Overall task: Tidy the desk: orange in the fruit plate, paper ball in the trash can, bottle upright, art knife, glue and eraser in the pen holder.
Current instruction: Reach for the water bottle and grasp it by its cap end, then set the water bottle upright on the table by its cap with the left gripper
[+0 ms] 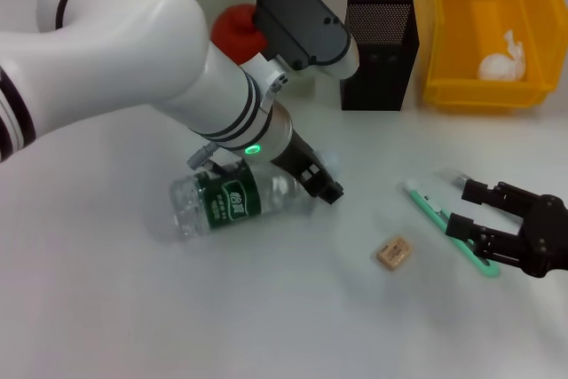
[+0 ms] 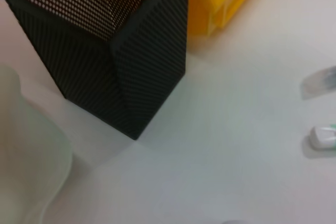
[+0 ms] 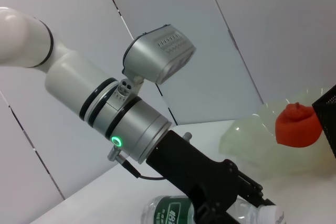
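Bottle (image 1: pixel 229 201) lay sideways mid-bench (image 1: pixel 266 326), left hand (image 1: pixel 321 185) at its cap end, grip not discernible; right hand (image 1: pixel 475 212) spread open over art knife (image 1: pixel 448 228); recommend clamping the body squarely, then tipping upright

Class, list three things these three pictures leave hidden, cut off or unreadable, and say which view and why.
1. Left hand: its fingers sit against the lying clear plastic bottle with the dark green label in the head view; grip unreadable.
2. Reddish-orange bumpy orange: head view, largely covered by the left arm.
3. Slim mint-green and white art knife: head view, its far end passes under the right hand.
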Robot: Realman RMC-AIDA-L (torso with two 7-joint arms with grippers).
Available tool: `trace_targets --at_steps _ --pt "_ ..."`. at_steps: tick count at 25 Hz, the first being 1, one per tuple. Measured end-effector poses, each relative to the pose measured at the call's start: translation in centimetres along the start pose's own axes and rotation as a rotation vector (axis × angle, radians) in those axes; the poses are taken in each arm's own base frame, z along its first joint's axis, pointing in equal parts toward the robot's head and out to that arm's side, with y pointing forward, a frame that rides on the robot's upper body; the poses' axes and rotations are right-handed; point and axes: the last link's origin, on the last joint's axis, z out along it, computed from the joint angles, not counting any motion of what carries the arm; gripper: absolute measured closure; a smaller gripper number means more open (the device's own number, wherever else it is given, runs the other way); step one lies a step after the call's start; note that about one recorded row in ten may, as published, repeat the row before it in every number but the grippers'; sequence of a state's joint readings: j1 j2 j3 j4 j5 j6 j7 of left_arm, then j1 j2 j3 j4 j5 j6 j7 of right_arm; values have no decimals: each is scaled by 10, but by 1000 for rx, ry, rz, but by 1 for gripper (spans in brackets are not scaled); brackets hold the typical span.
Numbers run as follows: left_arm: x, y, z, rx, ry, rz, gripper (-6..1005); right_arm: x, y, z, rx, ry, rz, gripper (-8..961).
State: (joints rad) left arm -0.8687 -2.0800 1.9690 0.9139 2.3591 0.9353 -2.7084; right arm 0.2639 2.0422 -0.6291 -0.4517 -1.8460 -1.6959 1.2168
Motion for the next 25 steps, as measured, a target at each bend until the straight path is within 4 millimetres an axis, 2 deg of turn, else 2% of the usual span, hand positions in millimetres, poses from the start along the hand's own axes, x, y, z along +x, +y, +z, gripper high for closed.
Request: trace_targets --at_steps 3,9,12,14,16,18,20,25 --pt "2 -2 0 12 32 -7 205 1 0 -1 2 0 2 185" --pt "1 -2 1 15 35 1 291 1 0 -1 3 -1 3 186" --pt "-1 -2 0 16 40 7 512 1 0 -1 2 -1 2 187" --pt "-1 -1 0 14 46 15 531 0 0 0 0 -1 0 187" --pt "2 6 -13 -3 122 47 550 0 0 0 1 -1 -1 188" --pt "1 8 -21 -7 162 55 550 0 -1 0 5 -2 -1 188" --pt "2 9 -38 -4 242 69 550 0 -1 1 6 -5 0 188" --pt "-9 5 -65 -15 386 48 550 0 0 2 7 -13 3 189"
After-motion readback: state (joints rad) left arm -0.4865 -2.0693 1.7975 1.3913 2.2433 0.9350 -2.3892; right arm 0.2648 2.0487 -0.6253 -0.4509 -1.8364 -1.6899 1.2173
